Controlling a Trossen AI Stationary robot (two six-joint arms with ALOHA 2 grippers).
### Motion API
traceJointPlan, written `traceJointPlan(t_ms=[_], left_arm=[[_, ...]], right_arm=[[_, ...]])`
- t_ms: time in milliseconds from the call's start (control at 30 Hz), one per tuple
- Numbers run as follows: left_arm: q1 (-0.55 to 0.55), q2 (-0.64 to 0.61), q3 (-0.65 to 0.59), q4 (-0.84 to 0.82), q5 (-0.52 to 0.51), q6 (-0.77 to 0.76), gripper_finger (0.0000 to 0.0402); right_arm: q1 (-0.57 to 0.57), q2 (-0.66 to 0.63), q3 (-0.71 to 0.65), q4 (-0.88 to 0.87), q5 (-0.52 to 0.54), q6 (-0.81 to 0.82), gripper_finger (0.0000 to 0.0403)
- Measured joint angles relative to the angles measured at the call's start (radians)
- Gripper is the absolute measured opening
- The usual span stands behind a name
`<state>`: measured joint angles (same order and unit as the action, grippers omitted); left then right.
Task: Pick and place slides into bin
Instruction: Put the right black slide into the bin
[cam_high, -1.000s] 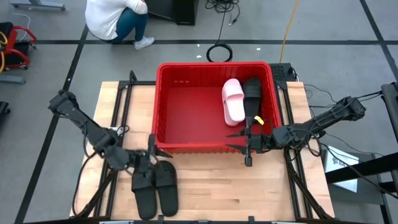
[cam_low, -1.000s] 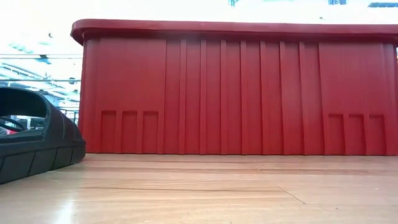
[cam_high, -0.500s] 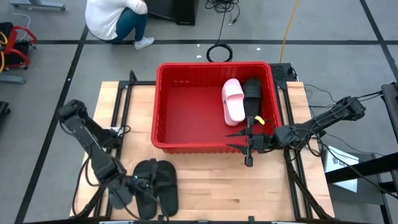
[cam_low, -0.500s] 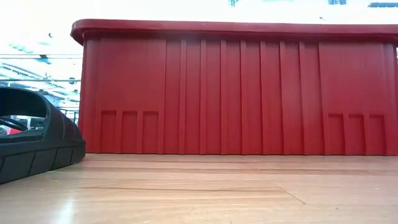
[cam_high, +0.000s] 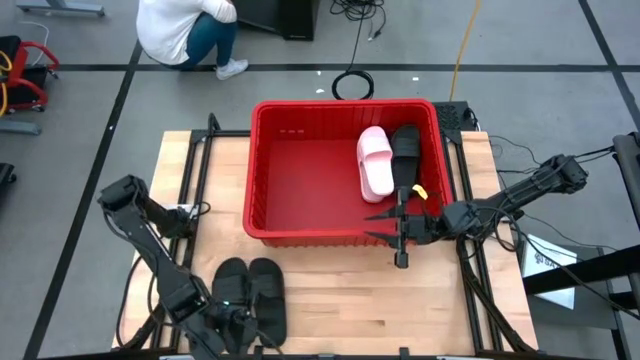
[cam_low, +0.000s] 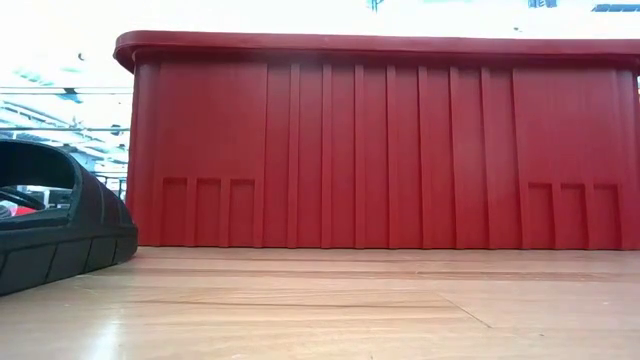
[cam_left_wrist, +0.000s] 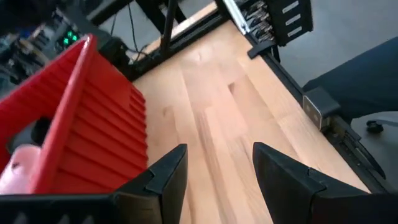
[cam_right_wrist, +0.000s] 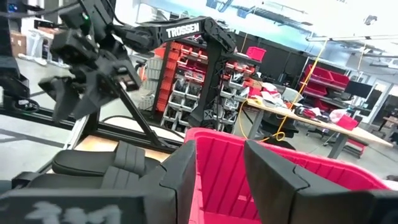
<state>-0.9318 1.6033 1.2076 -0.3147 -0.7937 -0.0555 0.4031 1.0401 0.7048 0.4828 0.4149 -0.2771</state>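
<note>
Where views cut off, black slide (cam_low: 55, 225) half-seen, left claw (cam_high: 232, 325) perhaps open

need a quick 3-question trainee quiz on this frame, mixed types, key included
1. True or false: the bin holds one pink slide and one black slide.
2. How many black slides lie on the table? A) one B) two C) three
3. Fill in: the right gripper, empty, jaws open, sits at the bin's ___ wall.

Key: 1 true; 2 B, the pair beside the left gripper; 3 near.
</note>
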Motion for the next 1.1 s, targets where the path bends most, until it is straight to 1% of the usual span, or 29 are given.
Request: traceJointPlan(t_ms=[200, 400, 633, 800, 967, 1100], left_arm=[[0.005, 0.036, 0.000, -0.079, 0.017, -0.200, 0.0186], [0.013, 0.070, 0.000, -0.127, 0.082, -0.321, 0.0186], [0.033, 0.086, 0.000, -0.271, 0.147, -0.471, 0.0186], [0.051, 0.086, -0.001, -0.334, 0.203, -0.556, 0.0186], [0.059, 0.088, -0.003, -0.338, 0.237, -0.589, 0.0186], [0.068, 0.126, -0.003, -0.350, 0.252, -0.595, 0.0186]], right_arm=[[0.033, 0.000, 0.000, 0.000, 0.000, 0.003, 0.0125], [0.053, 0.000, 0.000, 0.009, -0.001, -0.001, 0.0125], [0.053, 0.000, 0.000, 0.011, -0.001, -0.019, 0.0125], [0.053, 0.000, 0.000, 0.010, 0.000, -0.023, 0.0125], [0.053, 0.000, 0.000, 0.007, 0.001, -0.023, 0.0123], [0.053, 0.000, 0.000, 0.006, 0.003, -0.023, 0.0123]])
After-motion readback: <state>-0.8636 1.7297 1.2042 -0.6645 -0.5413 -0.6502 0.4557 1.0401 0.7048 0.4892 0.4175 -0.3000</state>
